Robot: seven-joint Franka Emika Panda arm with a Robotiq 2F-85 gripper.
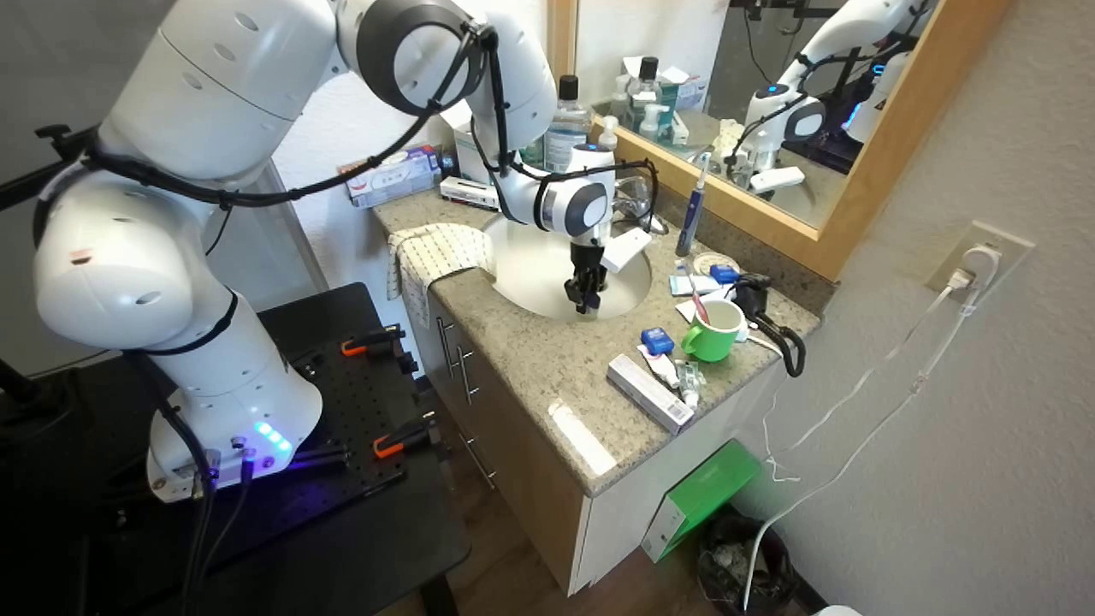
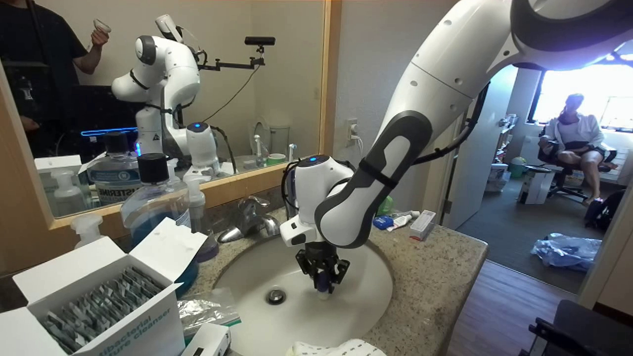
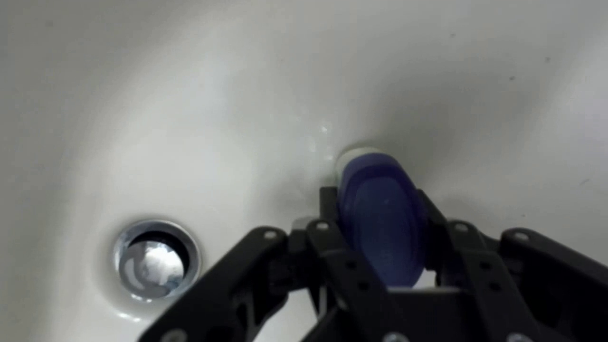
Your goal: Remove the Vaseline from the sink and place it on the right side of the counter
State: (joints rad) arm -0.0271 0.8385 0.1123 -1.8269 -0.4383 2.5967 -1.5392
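Vaseline (image 3: 384,218) is low in the sink (image 1: 526,265), its sides pinched between the jaws of the gripper (image 3: 374,194); whether it touches the bottom I cannot tell. At left, the cloth (image 1: 445,248) hangs over the front edge of the counter (image 1: 530,368) and reaches the sink, so a leftward swing could snag it. Midway along, the Vaseline's rounded body might twist loose under a jerky lift, or strike the rim if raised too little. Farther right, the long box (image 1: 650,393) and green cup (image 1: 714,332) crowd the right edge; a hurried release could knock them, or roll the Vaseline off the front right corner.
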